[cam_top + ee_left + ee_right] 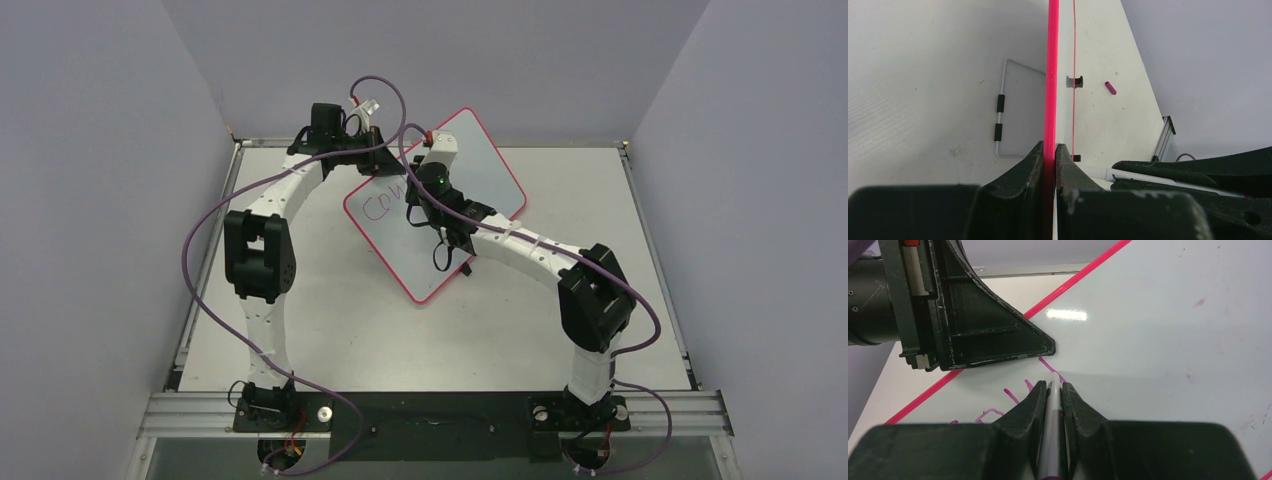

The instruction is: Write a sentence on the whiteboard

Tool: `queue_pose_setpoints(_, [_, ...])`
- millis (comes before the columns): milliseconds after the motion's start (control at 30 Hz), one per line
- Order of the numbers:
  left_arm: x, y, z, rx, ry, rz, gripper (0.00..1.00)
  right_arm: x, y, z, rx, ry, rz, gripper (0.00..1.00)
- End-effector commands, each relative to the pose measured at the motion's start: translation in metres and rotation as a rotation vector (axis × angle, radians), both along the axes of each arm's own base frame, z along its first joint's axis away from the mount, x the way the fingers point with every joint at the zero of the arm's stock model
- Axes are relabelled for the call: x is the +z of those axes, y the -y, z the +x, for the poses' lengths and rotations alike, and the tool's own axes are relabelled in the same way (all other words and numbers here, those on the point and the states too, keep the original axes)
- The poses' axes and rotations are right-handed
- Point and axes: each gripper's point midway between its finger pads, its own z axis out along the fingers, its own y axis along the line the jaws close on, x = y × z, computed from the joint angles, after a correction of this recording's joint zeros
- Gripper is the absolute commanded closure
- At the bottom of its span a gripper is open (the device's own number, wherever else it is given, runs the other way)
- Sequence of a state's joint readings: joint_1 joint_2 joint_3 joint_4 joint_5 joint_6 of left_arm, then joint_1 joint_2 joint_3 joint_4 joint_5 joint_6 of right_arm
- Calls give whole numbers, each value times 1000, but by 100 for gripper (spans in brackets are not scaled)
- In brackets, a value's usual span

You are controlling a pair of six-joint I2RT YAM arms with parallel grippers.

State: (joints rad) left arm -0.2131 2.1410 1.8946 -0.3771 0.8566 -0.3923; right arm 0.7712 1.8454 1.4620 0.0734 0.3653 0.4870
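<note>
Toward the far side of the table (pixel 330 320), the whiteboard (pixel 398 250) is tilted and turned diagonally. The sentence (pixel 384 205) is only a few purple-pink letters near the board's left corner. The left gripper (pixel 1049 148) is clamped on the board's pink rim (pixel 1051 75), its jaws closed down to the thickness of the edge. The right gripper (pixel 1052 386) is pinched tight around a marker (pixel 1050 445), whose tip touches the white surface just beside a pink stroke. On the table beyond the board lie a small pink cylinder (pixel 1110 88) and a bent wire frame (pixel 1004 100).
</note>
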Motion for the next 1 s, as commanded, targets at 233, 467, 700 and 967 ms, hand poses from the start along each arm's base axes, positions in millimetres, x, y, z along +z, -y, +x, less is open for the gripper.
queue_pose_setpoints(233, [33,-3,8,36,156,29,100,13,3,19,-17,16,22,100])
queue_pose_setpoints(467, [33,-3,8,35,157,29,100,10,9,26,-32,10,14,100])
queue_pose_setpoints(700, [32,-3,8,35,157,29,100,18,8,25,-12,23,19,100])
queue_pose_setpoints(967, [31,-5,10,48,157,40,100,57,21,1,-1,84,56,100])
